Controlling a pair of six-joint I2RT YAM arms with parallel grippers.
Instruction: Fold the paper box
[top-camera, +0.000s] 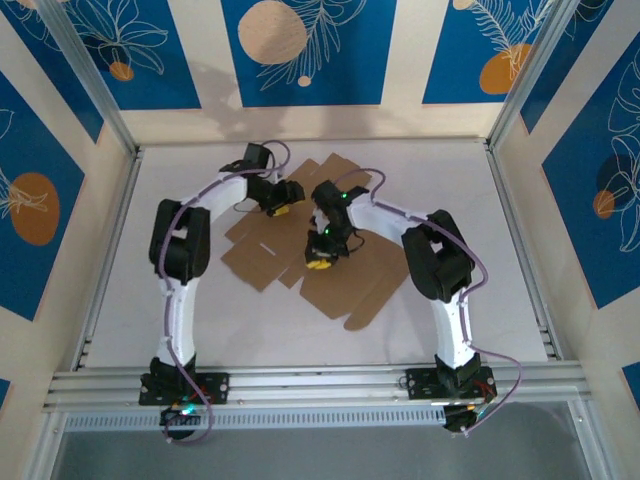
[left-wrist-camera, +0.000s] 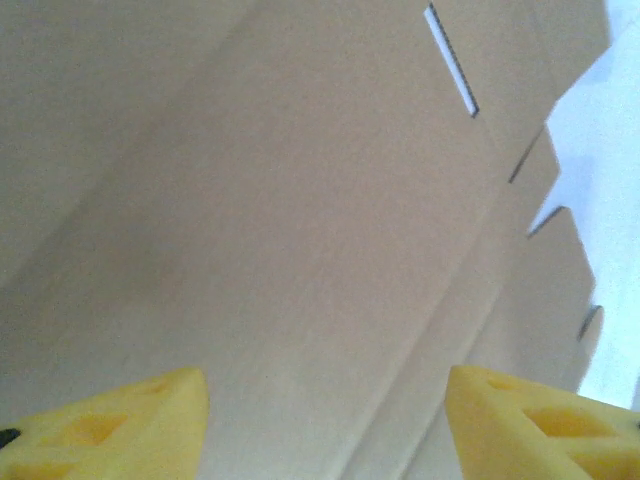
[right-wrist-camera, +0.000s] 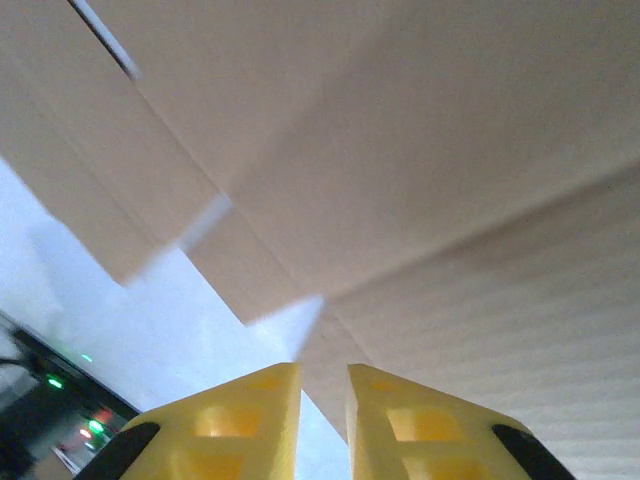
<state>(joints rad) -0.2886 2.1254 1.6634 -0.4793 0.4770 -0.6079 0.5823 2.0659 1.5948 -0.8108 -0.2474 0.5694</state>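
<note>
Sheet, plain brown die-cut cardboard (paper box (top-camera: 345, 290)), laid flat on white bench (top-camera: 500, 250); folding judged unstarted; left jaws parted, right jaws nearly closed, both empty.

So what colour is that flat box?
The box is plain brown, clearest in the top external view.

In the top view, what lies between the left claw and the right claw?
The paper box: in the top external view, its flat brown cardboard covers the stretch between the left claw and the right claw, with nothing else on it.
</note>
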